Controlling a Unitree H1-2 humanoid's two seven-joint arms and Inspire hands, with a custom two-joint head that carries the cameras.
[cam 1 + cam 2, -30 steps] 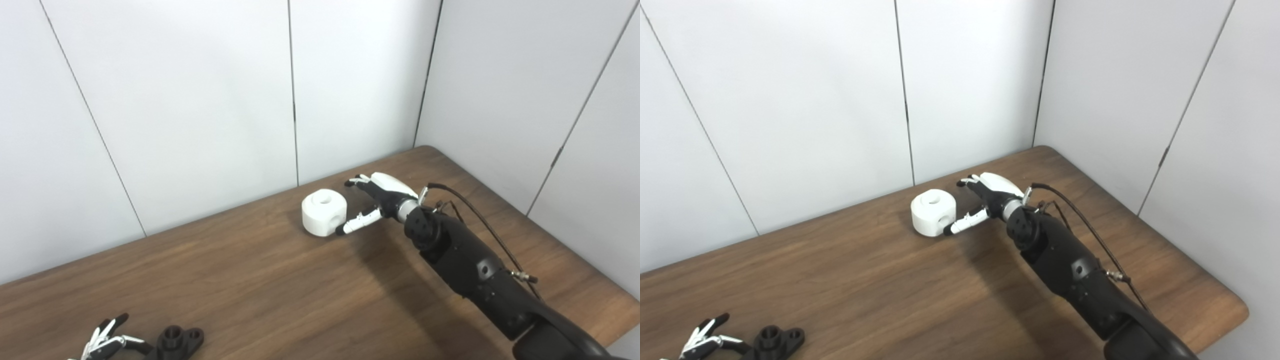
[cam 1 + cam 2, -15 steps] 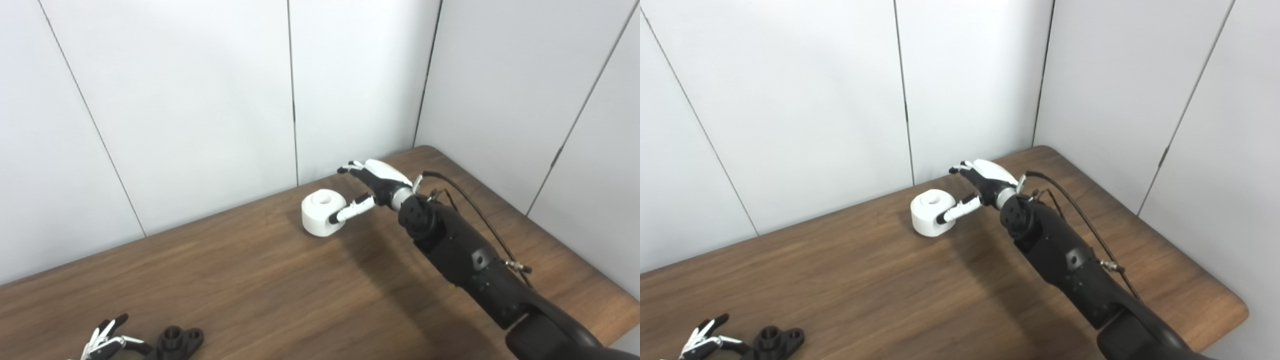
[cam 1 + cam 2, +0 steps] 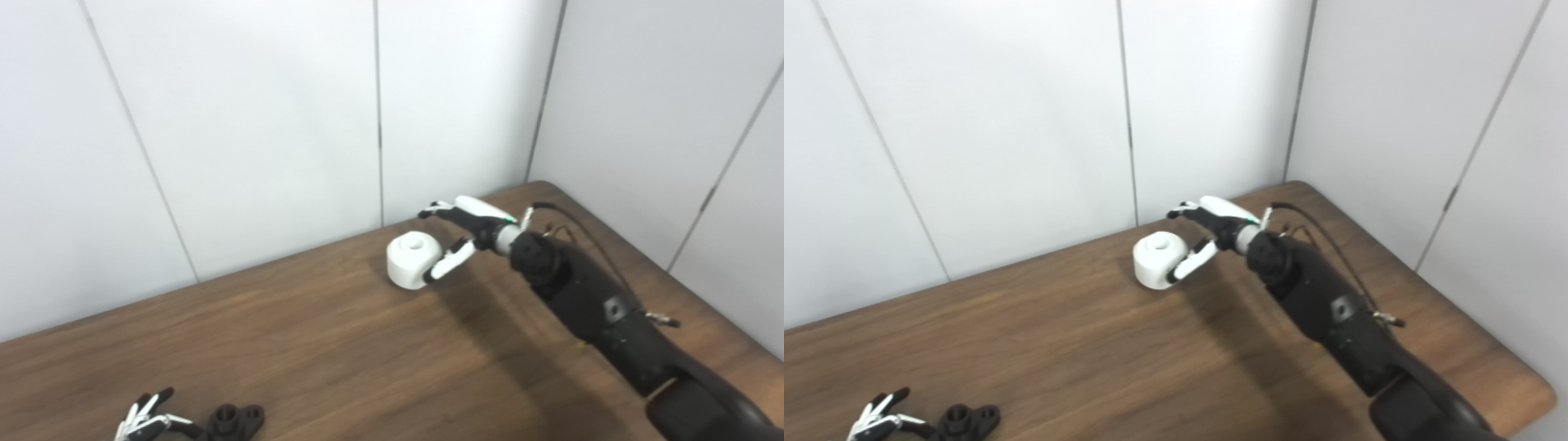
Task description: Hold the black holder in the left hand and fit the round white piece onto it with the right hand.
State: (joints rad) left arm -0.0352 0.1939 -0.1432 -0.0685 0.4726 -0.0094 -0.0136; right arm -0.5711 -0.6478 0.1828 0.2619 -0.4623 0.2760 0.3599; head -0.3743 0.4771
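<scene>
Left eye view | right hand (image 3: 460, 236) spread open around white piece (image 3: 413, 260) at tabletop's far side — no grip yet | left hand (image 3: 144, 421) open beside holder (image 3: 236, 420) | advice: close on both sides evenly — avoid tipping.

We are looking down on a dark wooden table (image 3: 318, 343) with a rounded corner at two o'clock — pale grey wall panels (image 3: 257, 122) are closing it in from nine through three, thin dark seams (image 3: 378, 122) running between them, under soft, even light.
</scene>
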